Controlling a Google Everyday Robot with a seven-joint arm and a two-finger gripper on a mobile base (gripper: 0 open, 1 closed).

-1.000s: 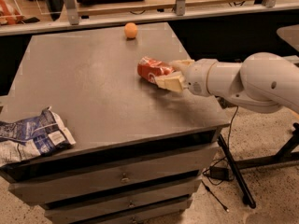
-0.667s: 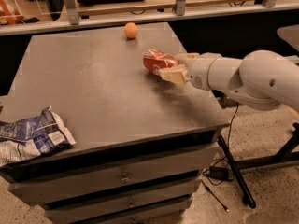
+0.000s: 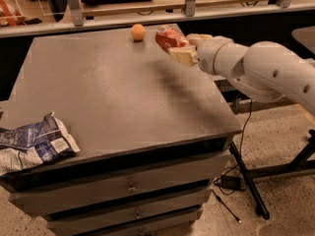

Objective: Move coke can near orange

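The coke can [image 3: 169, 38] is a dented red can, held tilted in my gripper [image 3: 186, 46] above the far right part of the grey table [image 3: 113, 97]. The gripper's cream fingers [image 3: 183, 57] are shut on the can. The white arm reaches in from the right. The orange [image 3: 138, 32] sits on the table near its far edge, a short way left of the can.
A blue-and-white foil snack bag [image 3: 33, 143] lies at the table's front left corner. The table has drawers [image 3: 128, 186] in its front. A rail and shelf [image 3: 147, 14] run behind the far edge. Cables and a stand leg [image 3: 246, 181] lie on the floor at right.
The gripper has carried the coke can away from the table's middle right toward the far edge, up to just right of the orange.
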